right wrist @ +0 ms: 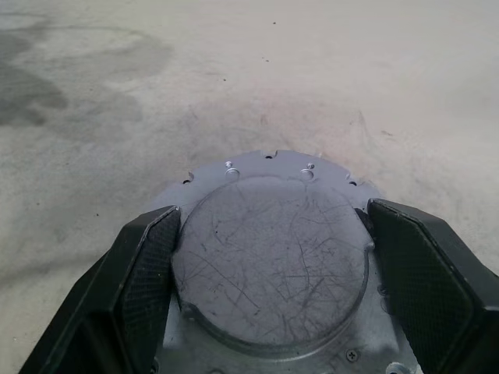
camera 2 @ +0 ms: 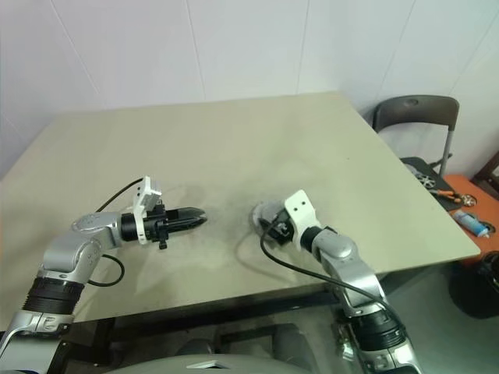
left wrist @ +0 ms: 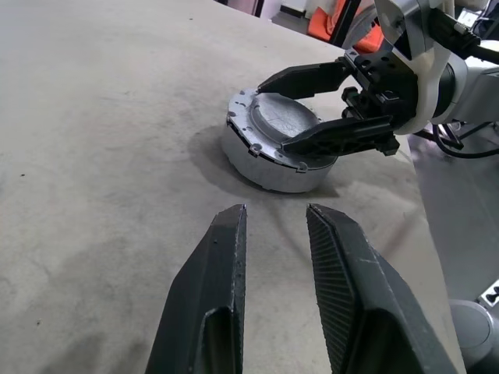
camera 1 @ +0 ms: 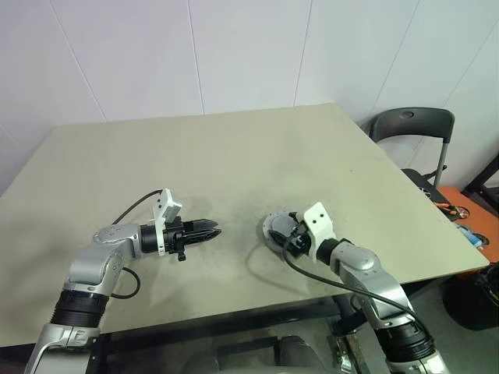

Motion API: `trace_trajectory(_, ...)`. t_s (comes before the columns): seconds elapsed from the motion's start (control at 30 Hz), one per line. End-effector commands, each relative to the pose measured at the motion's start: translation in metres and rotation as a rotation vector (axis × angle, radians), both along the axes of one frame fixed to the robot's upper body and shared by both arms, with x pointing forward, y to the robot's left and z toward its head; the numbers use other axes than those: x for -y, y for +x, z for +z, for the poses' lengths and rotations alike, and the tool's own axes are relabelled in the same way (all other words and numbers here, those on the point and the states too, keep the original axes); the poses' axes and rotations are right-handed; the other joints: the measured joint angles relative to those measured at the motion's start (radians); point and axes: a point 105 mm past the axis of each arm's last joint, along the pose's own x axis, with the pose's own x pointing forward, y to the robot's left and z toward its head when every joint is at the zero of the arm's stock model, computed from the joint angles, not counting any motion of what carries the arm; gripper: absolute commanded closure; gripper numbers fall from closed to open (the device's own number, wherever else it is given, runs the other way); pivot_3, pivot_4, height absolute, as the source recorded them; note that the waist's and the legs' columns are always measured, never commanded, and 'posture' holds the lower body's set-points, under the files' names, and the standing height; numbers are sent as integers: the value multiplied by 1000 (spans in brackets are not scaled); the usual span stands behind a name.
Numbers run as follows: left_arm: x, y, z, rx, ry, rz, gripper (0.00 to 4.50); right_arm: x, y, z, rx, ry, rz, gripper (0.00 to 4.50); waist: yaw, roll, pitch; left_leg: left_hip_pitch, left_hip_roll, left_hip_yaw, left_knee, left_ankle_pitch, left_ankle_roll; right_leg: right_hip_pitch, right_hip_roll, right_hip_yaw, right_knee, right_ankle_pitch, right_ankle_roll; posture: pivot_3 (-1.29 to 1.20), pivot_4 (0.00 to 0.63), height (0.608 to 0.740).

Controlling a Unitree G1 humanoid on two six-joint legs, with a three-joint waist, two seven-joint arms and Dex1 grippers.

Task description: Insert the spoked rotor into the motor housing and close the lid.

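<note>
The motor housing [left wrist: 265,167], a short silver cylinder, stands on the table near its front edge. The lid [right wrist: 269,265], a scratched grey disc on a screwed flange, lies flat on top of it. My right gripper [right wrist: 273,214] reaches over the housing from the near side, its two black pads [right wrist: 152,265] pressed against opposite sides of the lid's raised disc. My left gripper [camera 1: 214,231] hovers to the left of the housing, pointing at it, its fingers [left wrist: 222,265] a little apart with nothing between them. The spoked rotor is hidden.
The beige table [camera 1: 234,148] stretches bare behind and left of the housing. A dark chair [camera 1: 413,125] stands off the table's right rear corner. Small orange and blue items [camera 1: 468,230] lie on an orange surface at the right.
</note>
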Motion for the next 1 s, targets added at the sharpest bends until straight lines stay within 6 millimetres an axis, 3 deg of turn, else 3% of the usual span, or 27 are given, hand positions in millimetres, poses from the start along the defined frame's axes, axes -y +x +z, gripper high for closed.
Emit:
trace_trajectory(0.03, 4, 1, 11, 47, -11, -12, 3191, 29, 2, -17, -59, -77, -77, 997, 2, 0, 0, 0, 0, 0, 0, 0, 0, 0, 0, 0, 0, 0, 0, 0, 0, 740)
trace_trajectory(0.2, 7, 1, 13, 49, -16, -15, 3191, 32, -3, -27, -140, -83, -28, 997, 12, 0, 0, 0, 0, 0, 0, 0, 0, 0, 0, 0, -1, 0, 0, 0, 0, 740)
trace_trajectory(0.47, 6, 1, 17, 54, -13, -12, 3191, 51, 6, -45, -213, -109, -131, 997, 21, -3, -2, 2, 0, 0, 0, 0, 0, 6, 1, 0, 0, 0, 0, 0, 0, 740)
trace_trajectory(0.63, 6, 3, 18, 57, -6, -12, 3191, 74, -3, -66, -332, -156, -159, 997, 22, -2, -2, 8, 0, -1, 1, 0, -1, 14, 1, 0, -4, 0, 0, 0, 0, 740)
trace_trajectory(0.7, 7, 4, 20, 60, -6, -15, 3191, 76, -11, -71, -390, -142, -130, 997, 23, 1, -3, 10, 4, -4, 1, 0, -1, 20, 1, -5, -18, 0, 0, 0, 0, 740)
trace_trajectory(0.8, 9, 5, 21, 63, -6, -16, 3191, 75, -17, -68, -401, -123, -85, 997, 26, 2, -4, 15, 4, -4, 1, 0, -1, 28, 0, -6, -27, 0, 0, 0, 0, 740)
trace_trajectory(1.0, 9, 6, 21, 64, -7, -18, 3191, 89, 6, -49, -282, -96, -171, 997, 26, -3, -8, 12, 3, -6, -4, -4, -1, 30, 0, -6, -29, -2, 2, 0, 0, 740)
